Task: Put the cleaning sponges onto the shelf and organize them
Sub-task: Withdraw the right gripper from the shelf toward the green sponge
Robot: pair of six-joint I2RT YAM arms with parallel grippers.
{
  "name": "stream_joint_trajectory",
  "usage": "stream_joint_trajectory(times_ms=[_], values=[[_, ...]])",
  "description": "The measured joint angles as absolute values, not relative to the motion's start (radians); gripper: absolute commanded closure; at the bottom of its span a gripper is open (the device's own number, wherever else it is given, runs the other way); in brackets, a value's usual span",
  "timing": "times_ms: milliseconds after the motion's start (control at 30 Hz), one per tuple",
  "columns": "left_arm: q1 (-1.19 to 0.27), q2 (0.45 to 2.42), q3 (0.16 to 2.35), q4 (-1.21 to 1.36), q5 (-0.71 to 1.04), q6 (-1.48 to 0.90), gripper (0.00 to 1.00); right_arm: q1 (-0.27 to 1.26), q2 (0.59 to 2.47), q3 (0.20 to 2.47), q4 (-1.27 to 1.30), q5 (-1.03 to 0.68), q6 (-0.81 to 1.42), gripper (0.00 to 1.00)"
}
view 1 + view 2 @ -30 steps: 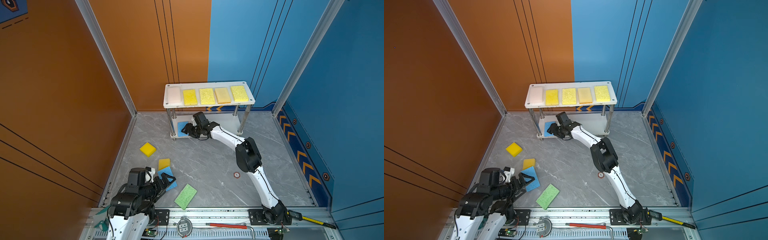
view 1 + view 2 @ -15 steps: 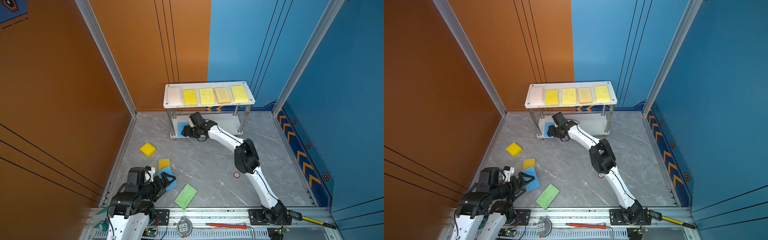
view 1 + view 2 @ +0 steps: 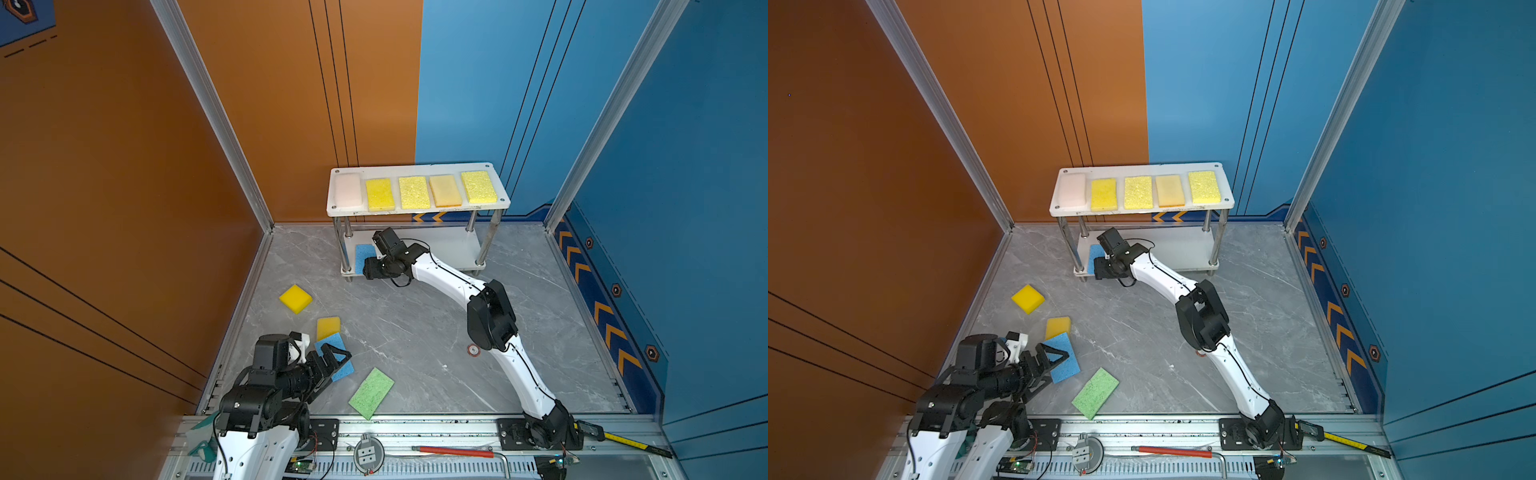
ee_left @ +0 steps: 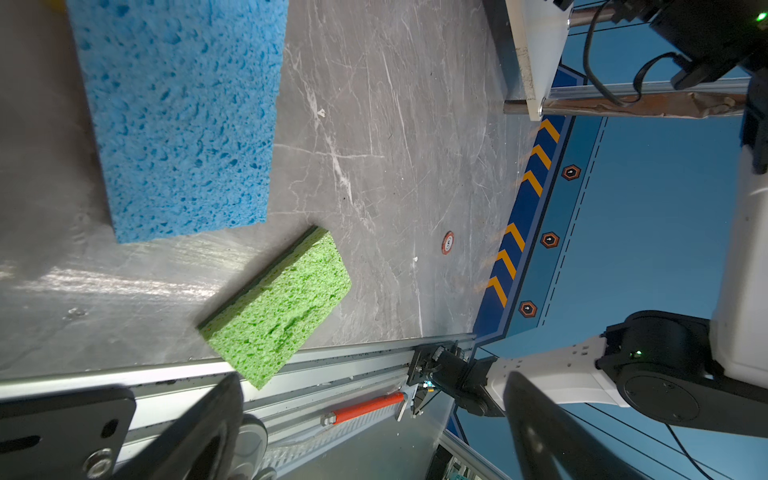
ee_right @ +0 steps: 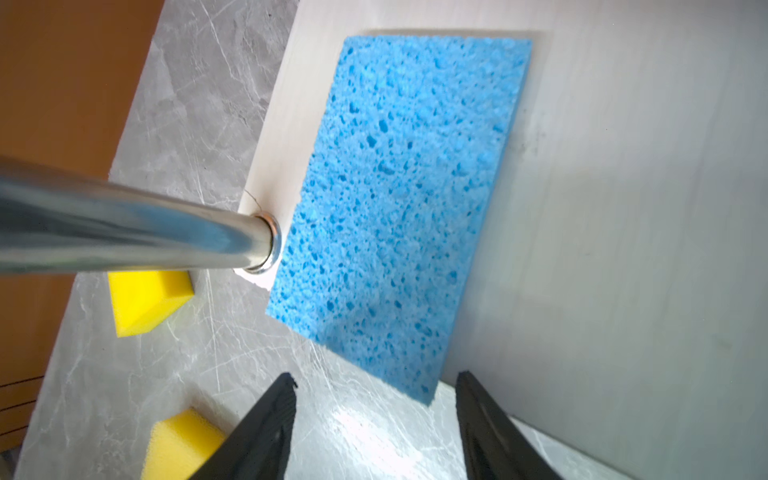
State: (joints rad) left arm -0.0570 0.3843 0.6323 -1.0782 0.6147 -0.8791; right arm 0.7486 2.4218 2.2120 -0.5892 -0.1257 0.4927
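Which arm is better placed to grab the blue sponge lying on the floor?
Left: the open left pincer hovers right by that blue sponge, while the right pincer is far off at the shelf.

On the shelf (image 3: pixel 419 210), I see the lower board (image 3: pixel 453 249) bare from the blue sponge (image 3: pixel 365 253) at its left end across to the right posts (image 3: pixel 485 245), open to a reach from the front. The front left post (image 3: pixel 343 245) stands just beside that sponge, my right arm (image 3: pixel 444 276) crosses the shelf's front there, and five sponges (image 3: pixel 413 192) fill the top board (image 3: pixel 500 195).
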Motion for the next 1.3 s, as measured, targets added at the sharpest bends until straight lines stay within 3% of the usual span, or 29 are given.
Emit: stream_joint_trajectory(times_ms=[167,367,567,800,1000,1300], values=[[-0.057,0.381,0.649,-1.079,0.614,-0.879,0.02,0.786,2.252,2.045,-0.596,-0.073,0.467,0.36],[-0.052,0.366,0.652,-1.081,0.614,-0.879,0.02,0.802,1.898,1.735,-0.554,-0.085,0.53,0.36],[-0.052,0.359,0.652,-1.082,0.614,-0.878,0.02,0.818,1.576,1.339,-0.529,-0.183,0.716,0.36],[-0.046,0.37,0.632,-1.081,0.616,-0.856,0.02,1.008,1.368,0.984,-0.557,-0.237,0.995,0.35],[-0.038,0.398,0.615,-1.062,0.635,-0.852,0.02,1.089,1.364,0.918,-0.537,-0.259,1.132,0.36],[-0.033,0.374,0.61,-1.049,0.664,-0.861,0.02,1.161,1.629,1.011,-0.424,-0.35,1.17,0.39]])
